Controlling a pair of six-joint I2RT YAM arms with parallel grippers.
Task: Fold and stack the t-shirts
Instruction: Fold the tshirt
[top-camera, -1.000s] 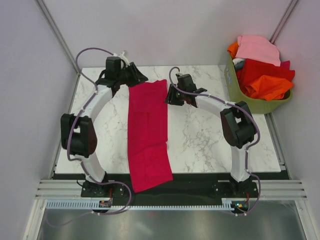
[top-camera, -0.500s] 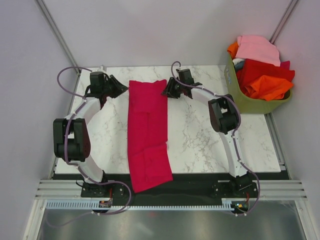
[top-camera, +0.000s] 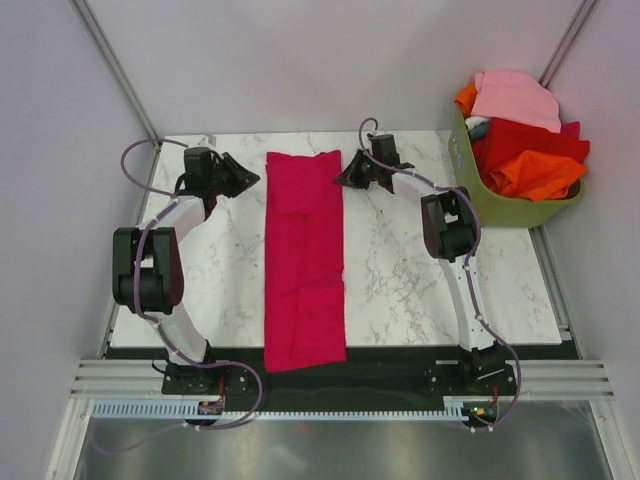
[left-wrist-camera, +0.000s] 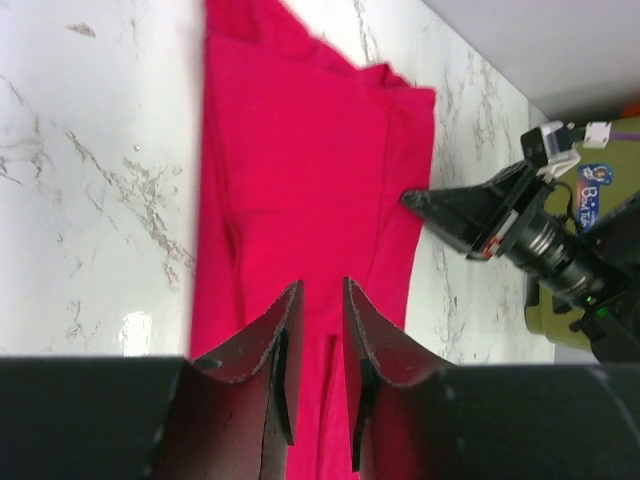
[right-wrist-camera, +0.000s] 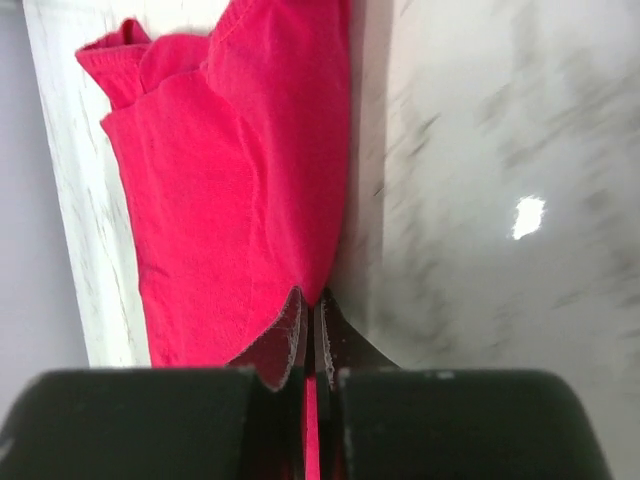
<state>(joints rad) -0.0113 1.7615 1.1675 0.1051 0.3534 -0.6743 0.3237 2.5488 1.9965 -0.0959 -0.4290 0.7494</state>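
Crimson t-shirt (top-camera: 304, 265) lay in a long strip on the worktop (top-camera: 410, 290), crosswise folds not yet made. Right tool (right-wrist-camera: 310, 296) was closed on its right edge, near the far end; left tool (left-wrist-camera: 321, 287) slightly parted, empty. More shirts (top-camera: 528, 150) filled the basket (top-camera: 503, 207).

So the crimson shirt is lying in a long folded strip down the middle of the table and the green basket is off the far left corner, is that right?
Not quite: the basket sits off the far right corner, not the left, as the top external view shows. The crimson shirt does lie in a long folded strip down the middle of the table.
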